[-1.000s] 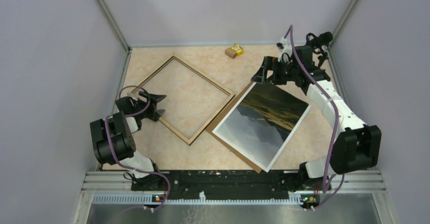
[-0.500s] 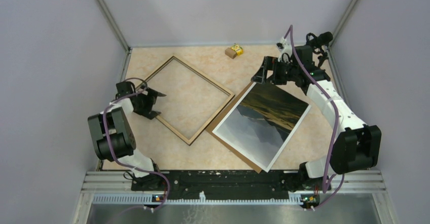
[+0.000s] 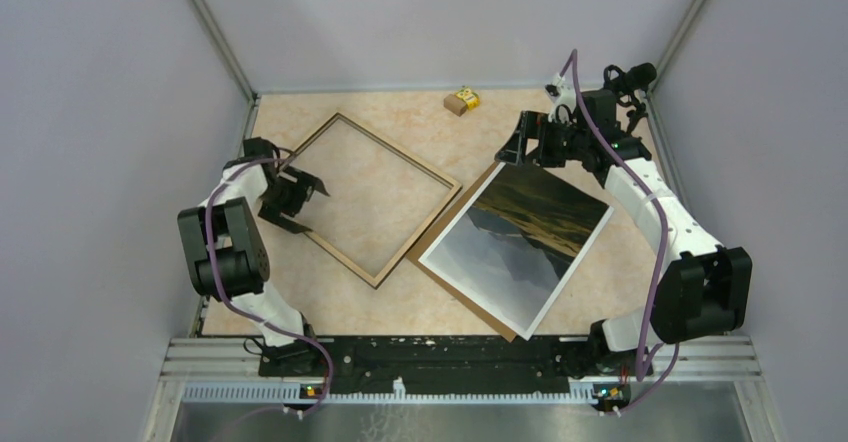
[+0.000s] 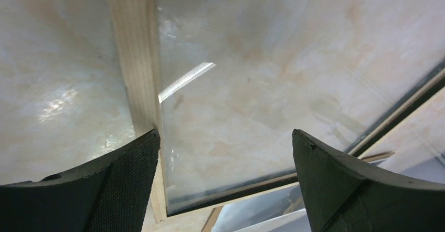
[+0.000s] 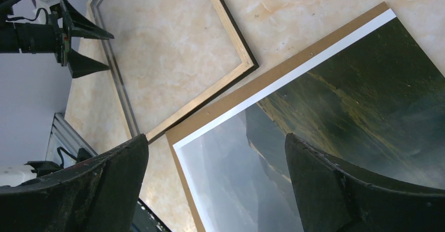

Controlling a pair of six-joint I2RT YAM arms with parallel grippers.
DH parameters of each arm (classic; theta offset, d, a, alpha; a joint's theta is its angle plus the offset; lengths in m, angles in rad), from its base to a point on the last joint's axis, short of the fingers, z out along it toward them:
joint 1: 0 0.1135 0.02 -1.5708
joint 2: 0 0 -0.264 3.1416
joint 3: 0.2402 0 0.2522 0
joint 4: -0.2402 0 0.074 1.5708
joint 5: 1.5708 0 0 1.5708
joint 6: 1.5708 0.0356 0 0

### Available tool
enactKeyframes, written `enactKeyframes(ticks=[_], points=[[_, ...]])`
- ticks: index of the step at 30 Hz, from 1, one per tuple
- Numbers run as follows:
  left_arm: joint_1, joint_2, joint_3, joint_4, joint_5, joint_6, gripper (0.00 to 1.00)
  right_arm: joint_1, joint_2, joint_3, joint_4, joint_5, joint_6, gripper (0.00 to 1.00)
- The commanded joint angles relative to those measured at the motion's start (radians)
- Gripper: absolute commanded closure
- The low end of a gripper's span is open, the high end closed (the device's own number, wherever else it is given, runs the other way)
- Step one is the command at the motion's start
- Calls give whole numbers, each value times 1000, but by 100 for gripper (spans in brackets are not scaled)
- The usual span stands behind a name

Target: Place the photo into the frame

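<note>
The frame [image 3: 402, 150] lies flat as a diamond at centre-left, with its light-wood rim [image 4: 137, 59] up. The photo [image 3: 520, 237] of grey mountains lies to its right on a brown backing board [image 3: 460, 300], beside the frame's lower-right side. My left gripper [image 3: 308, 207] hovers open over the frame's left corner, nothing between its fingers [image 4: 126, 179]. My right gripper [image 3: 512, 142] hangs open above the photo's far corner. In the right wrist view the photo [image 5: 341, 111], the board's edge [image 5: 273, 80] and the frame [image 5: 231, 32] show beyond the gripper [image 5: 215, 137].
A small yellow-brown box [image 3: 462, 100] sits at the table's back edge. Grey walls close in on the left, right and back. A metal rail [image 3: 450, 354] with the arm bases runs along the near edge.
My left arm has swung toward the back, turning its gripper in place over the frame's left corner, and its jaws have opened slightly wider. The right arm and photo have not moved; the frame has turned slightly.
</note>
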Motion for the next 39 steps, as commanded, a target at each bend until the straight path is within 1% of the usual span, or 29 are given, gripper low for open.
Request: enactKeyframes(ticks=[1, 7, 10, 11, 12, 15, 18, 20, 23, 25, 28, 32, 34, 36, 39], points=[[-3, -18, 56, -138, -90, -19, 2, 0, -34, 6, 32, -19, 0, 1], [-4, -61, 73, -152, -93, -17, 2, -1, -32, 6, 32, -18, 0, 1], [-24, -81, 92, -124, -130, 39, 2, -1, -32, 6, 32, -19, 0, 1], [-31, -84, 101, -112, -135, 73, 2, -1, -32, 5, 32, -20, 0, 1], [-38, -86, 108, -83, -112, 123, 2, -1, -32, 5, 31, -21, -2, 1], [-86, -113, 122, 18, 27, 311, 2, 2, -31, 5, 30, -19, -4, 1], [-191, -177, 123, 133, 67, 432, 2, 6, -27, 5, 23, -10, -8, 1], [-294, -207, 120, 208, 92, 494, 2, 9, -23, 8, 21, -4, -11, 1], [-412, -211, 129, 290, 177, 569, 2, 13, -13, 20, -5, 27, -20, 1], [-492, -185, 153, 292, 199, 606, 2, 17, -9, 33, -33, 55, -26, 1], [-605, -107, 209, 249, 223, 636, 2, 23, -29, 24, -68, 86, -20, 1], [-718, 24, 299, 172, 307, 615, 2, 23, -127, -111, -67, 163, 42, 1], [-771, 66, 307, 171, 334, 596, 2, 24, -182, -194, -82, 239, 97, 1], [-821, 108, 309, 167, 365, 585, 2, 24, -230, -257, -134, 356, 178, 1], [-882, 181, 314, 134, 419, 595, 2, 22, -305, -355, -186, 481, 295, 1]])
